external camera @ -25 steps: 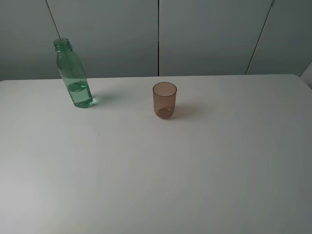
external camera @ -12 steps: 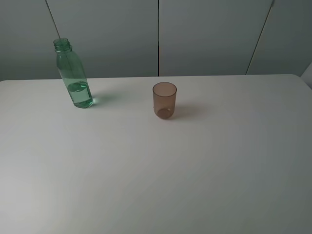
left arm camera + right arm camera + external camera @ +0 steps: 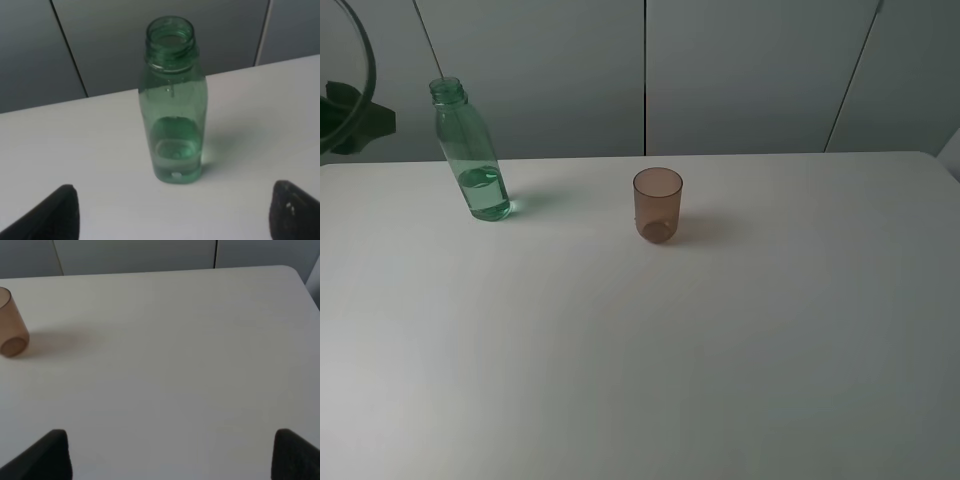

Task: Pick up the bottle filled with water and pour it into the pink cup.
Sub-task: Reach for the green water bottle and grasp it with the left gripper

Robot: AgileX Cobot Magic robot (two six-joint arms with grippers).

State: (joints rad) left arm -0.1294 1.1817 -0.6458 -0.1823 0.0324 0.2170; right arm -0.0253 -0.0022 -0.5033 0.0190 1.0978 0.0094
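Observation:
The bottle (image 3: pixel 472 150) stands upright and capless at the table's back left, with water (image 3: pixel 485 192) in its lower part. It also shows in the left wrist view (image 3: pixel 172 100), where the water (image 3: pixel 175 152) fills the bottom third. My left gripper (image 3: pixel 172 212) is open and empty, its fingertips (image 3: pixel 55 215) wide apart, a short way in front of the bottle. The pink cup (image 3: pixel 658 205) stands upright near the table's middle back, and it appears empty. My right gripper (image 3: pixel 170 455) is open and empty, well apart from the cup (image 3: pixel 10 322).
The white table (image 3: pixel 720 350) has a rounded back right corner. Grey wall panels (image 3: pixel 750 70) stand behind it. A dark part of the left arm with a curved cable (image 3: pixel 355 110) shows at the top left edge.
A dark part of the left arm with its cable has come into the exterior view at the top left, beside the bottle. The bottle and cup have not moved.

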